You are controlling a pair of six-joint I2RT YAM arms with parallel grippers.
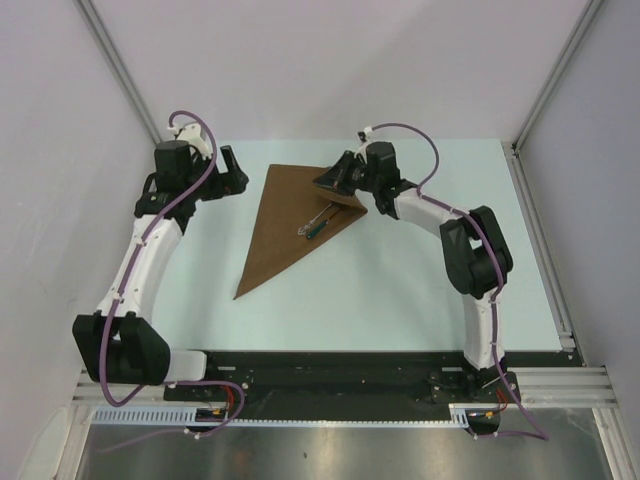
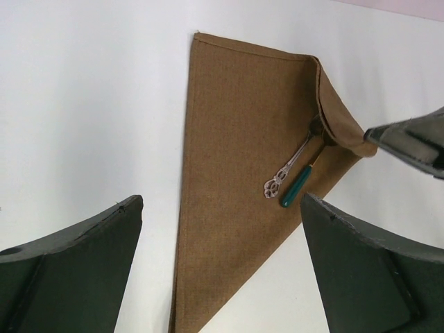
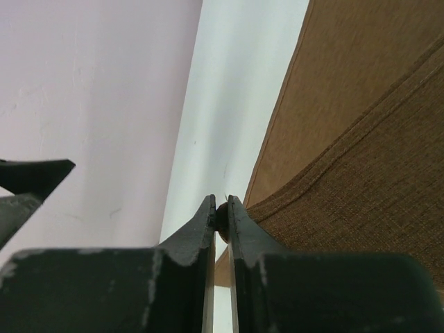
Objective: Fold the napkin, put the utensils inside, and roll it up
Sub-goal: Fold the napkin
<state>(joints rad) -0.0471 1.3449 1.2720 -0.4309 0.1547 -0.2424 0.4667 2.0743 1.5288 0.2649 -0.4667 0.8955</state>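
Left wrist view: brown cloth napkin [image 2: 236, 139] folded triangular, silver fork [image 2: 288, 168] and teal-handled utensil [image 2: 297, 193] laid on it; corner pinched by right fingers [image 3: 201, 236], left fingers [image 2: 76, 270] spread wide, empty; rolling judged not yet done.

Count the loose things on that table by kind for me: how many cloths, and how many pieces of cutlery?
Cloths: 1, the brown napkin
Cutlery: 2, a silver utensil and a green-handled utensil
Total: 3
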